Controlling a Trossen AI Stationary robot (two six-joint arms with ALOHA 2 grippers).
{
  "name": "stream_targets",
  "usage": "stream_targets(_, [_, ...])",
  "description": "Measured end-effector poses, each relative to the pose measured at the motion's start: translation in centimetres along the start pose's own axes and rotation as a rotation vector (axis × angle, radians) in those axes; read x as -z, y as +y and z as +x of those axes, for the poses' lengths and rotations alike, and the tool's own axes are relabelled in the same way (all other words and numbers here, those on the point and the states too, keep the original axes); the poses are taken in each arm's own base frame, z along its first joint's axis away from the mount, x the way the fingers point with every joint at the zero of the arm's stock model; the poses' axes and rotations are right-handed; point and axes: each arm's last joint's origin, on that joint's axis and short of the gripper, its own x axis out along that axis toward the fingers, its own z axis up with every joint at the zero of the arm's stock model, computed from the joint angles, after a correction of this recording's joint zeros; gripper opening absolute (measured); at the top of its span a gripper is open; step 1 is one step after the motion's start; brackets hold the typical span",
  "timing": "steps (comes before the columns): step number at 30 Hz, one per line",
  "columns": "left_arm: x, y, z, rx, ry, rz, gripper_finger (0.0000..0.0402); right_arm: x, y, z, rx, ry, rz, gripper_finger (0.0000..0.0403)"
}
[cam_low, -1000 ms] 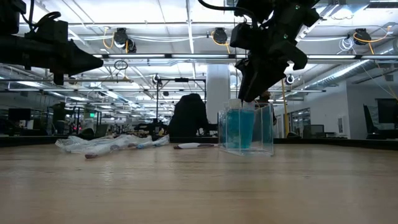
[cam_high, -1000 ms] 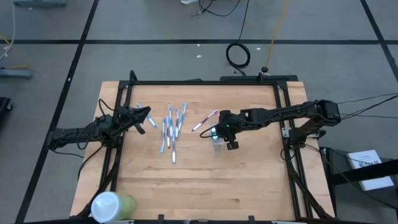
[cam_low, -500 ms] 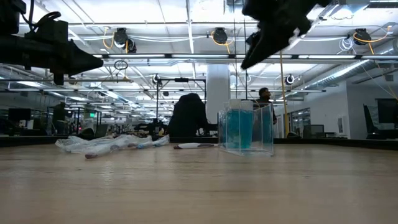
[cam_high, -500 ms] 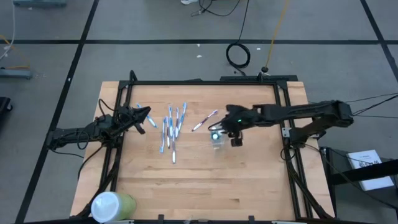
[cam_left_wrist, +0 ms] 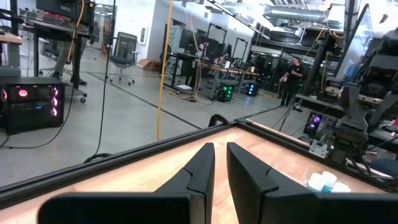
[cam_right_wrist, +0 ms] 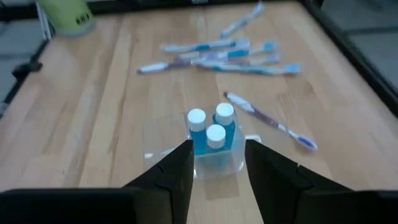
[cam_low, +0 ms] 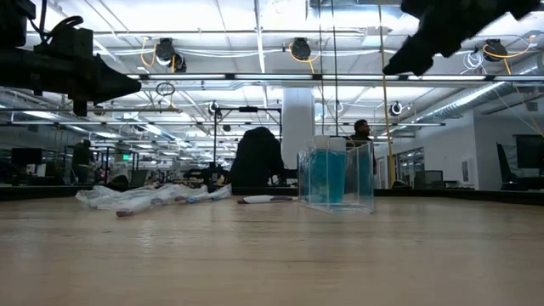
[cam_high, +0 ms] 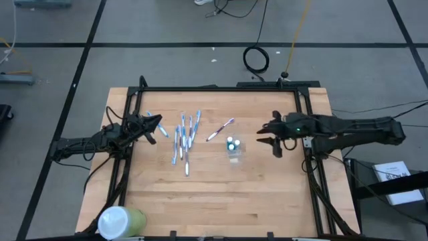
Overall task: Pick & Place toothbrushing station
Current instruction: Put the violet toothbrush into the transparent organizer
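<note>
A small clear plastic cup (cam_high: 233, 150) stands upright on the wooden table, right of centre, with three blue tubes with white caps (cam_right_wrist: 210, 127) upright inside it. Several blue-and-white toothbrushes (cam_high: 184, 137) lie loose on the table to its left. A pinkish-purple brush (cam_high: 221, 129) lies between them and the cup. My right gripper (cam_high: 267, 136) hangs open and raised to the right of the cup, clear of it. My left gripper (cam_high: 158, 123) is slightly open, level above the table's left side, holding nothing.
A large pale-green cylindrical container (cam_high: 121, 221) stands at the table's near left corner. A black frame (cam_high: 221, 88) runs along the table's far edge and sides. Bare wood lies between the cup and the near edge.
My right gripper has risen from just over the cup and drawn back toward the table's right edge, rolling as it went. The cup and its tubes stay where they were.
</note>
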Motion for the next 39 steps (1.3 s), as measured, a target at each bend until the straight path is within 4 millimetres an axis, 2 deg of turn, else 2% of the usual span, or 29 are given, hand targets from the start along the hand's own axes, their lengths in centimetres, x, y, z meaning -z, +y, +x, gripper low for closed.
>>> stream_targets(8, [0.0, 0.0, 0.0, 0.0, 0.0, 0.0, 0.0047, 4.3, -0.3, -0.6, -0.016, -0.243, -0.007, 0.0134])
stream_targets(20, [-0.4, -0.1, 0.0, 0.01, -0.041, -0.149, 0.0047, 7.7, -0.5, -0.1, -0.027, -0.413, -0.008, 0.0131])
stream_targets(23, [-0.4, -0.1, 0.0, 0.009, -0.035, -0.207, 0.0047, 8.1, -0.6, 0.1, -0.024, -0.451, -0.028, 0.013])
stream_targets(28, [-0.4, 0.0, 0.1, -0.018, -0.038, -0.171, 0.0047, 8.2, -0.6, 0.2, -0.025, -0.47, -0.034, 0.013])
stream_targets(35, [-0.4, -0.5, 0.7, 0.032, -0.03, -0.328, 0.0049, 8.2, -0.6, 0.2, -0.018, -0.469, -0.067, 0.013])
stream_targets(39, [-1.2, -1.5, 1.5, 0.134, -0.042, -0.375, 0.0085, 8.2, -0.6, 0.2, -0.009, -0.47, -0.102, 0.013])
